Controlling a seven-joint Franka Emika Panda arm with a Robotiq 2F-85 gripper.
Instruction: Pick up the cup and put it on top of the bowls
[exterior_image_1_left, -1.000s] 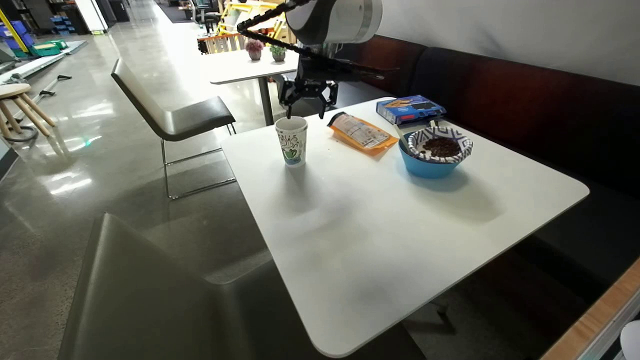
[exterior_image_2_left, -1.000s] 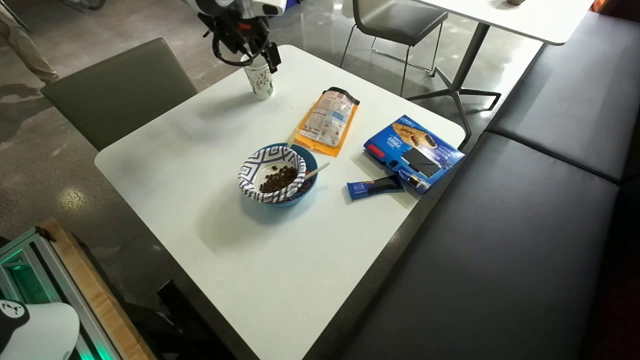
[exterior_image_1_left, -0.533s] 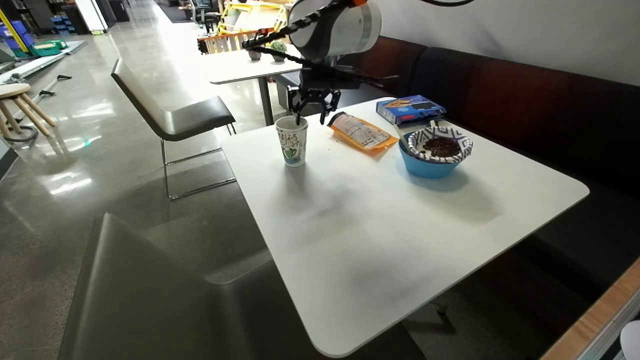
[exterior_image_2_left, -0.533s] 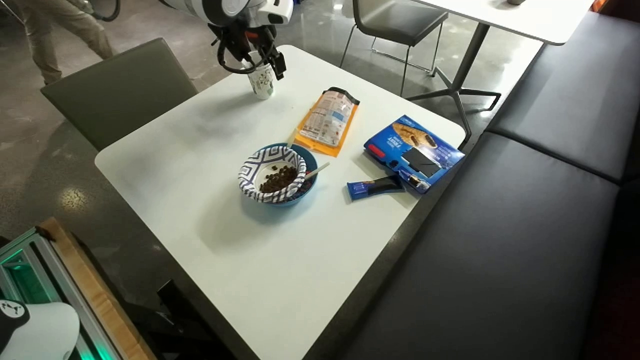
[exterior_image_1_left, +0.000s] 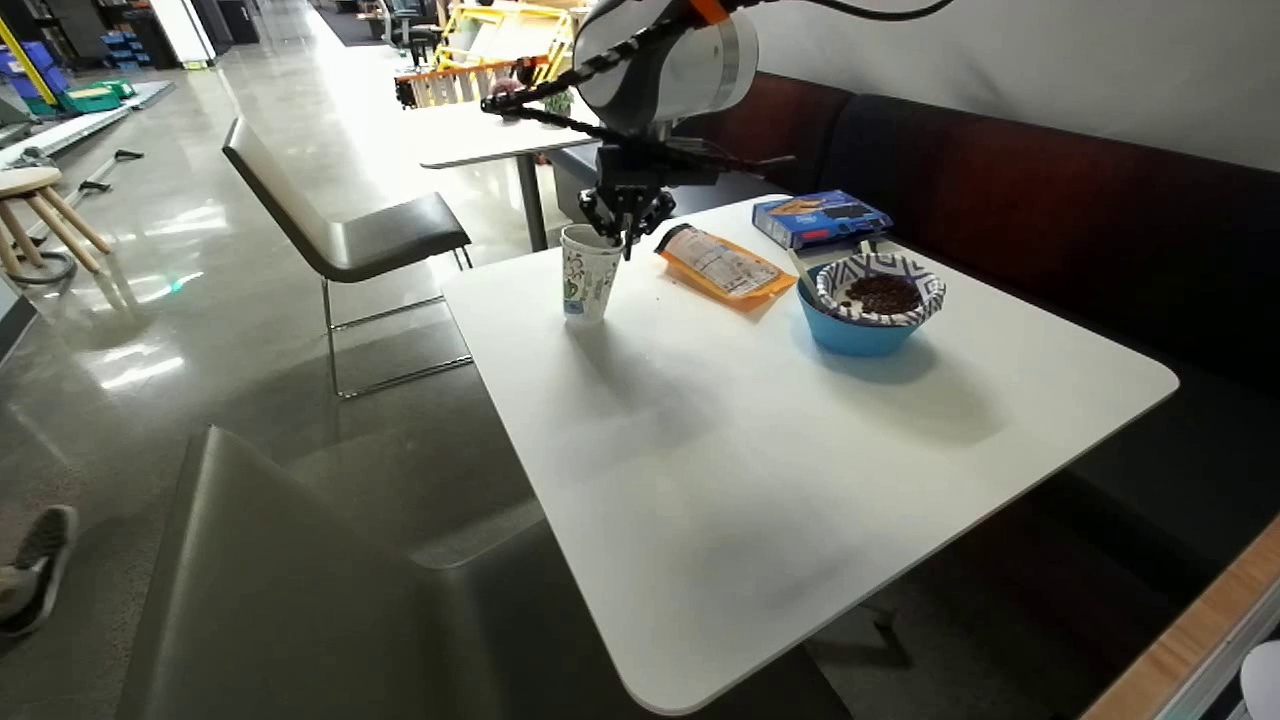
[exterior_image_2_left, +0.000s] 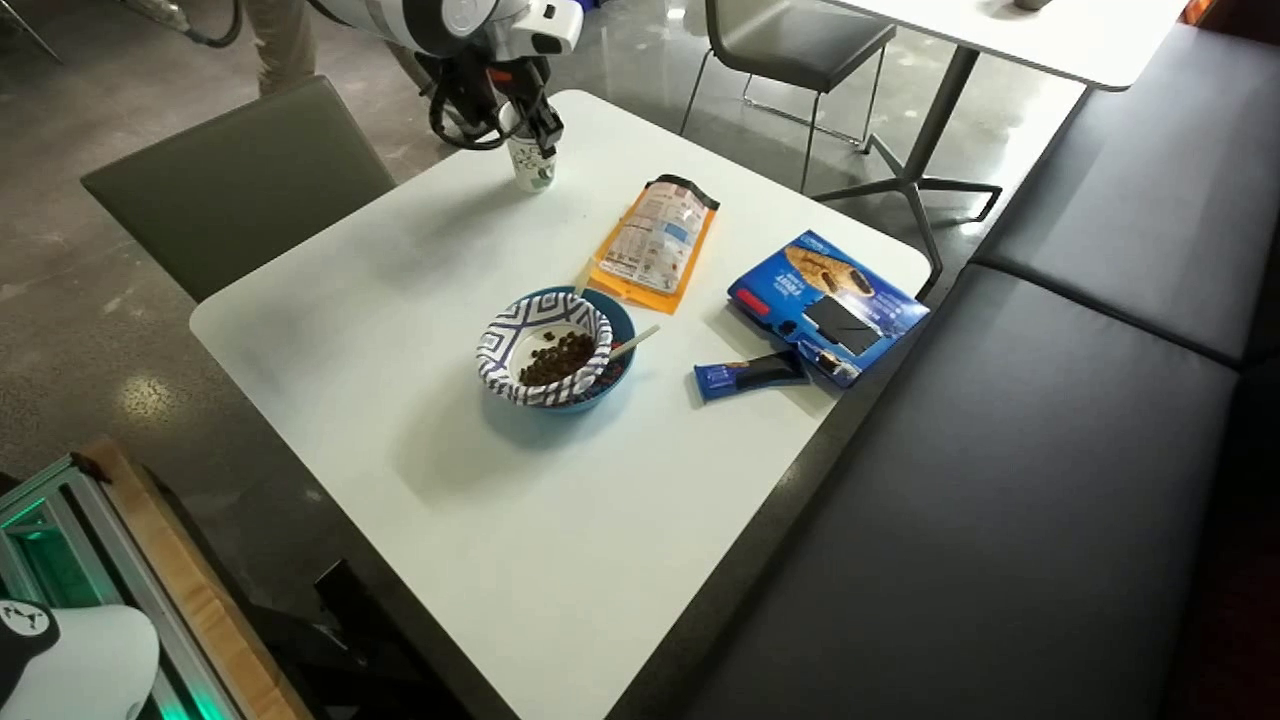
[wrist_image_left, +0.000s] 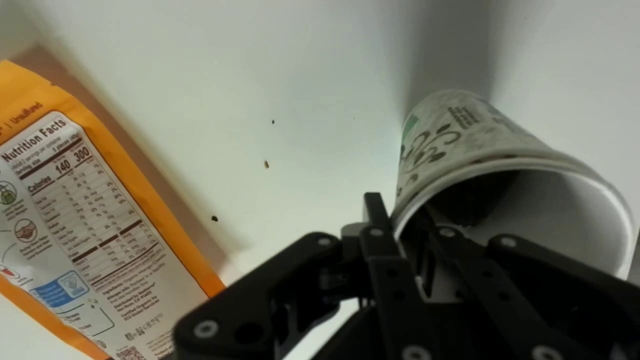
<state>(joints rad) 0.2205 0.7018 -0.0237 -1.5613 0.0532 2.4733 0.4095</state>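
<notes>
In an exterior view, leftmost on the desk, the cup leans slightly; I cannot tell whether its base touches down; the tool is narrow, pinching the rim with one jaw inside and one outside, probably because thin paper would crush under a grip around the body; the orange pouch lies next; rightmost, the bowls sit nested, likely the cup's seat.

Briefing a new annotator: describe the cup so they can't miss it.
Start at the nearer white table beside the dark bench. At the table's far end in both exterior views, the black gripper pinches the rim of the cup. It is white, tapered and leaf-printed, taller than the neighbouring flat orange pouch and narrower than the blue bowl.
</notes>
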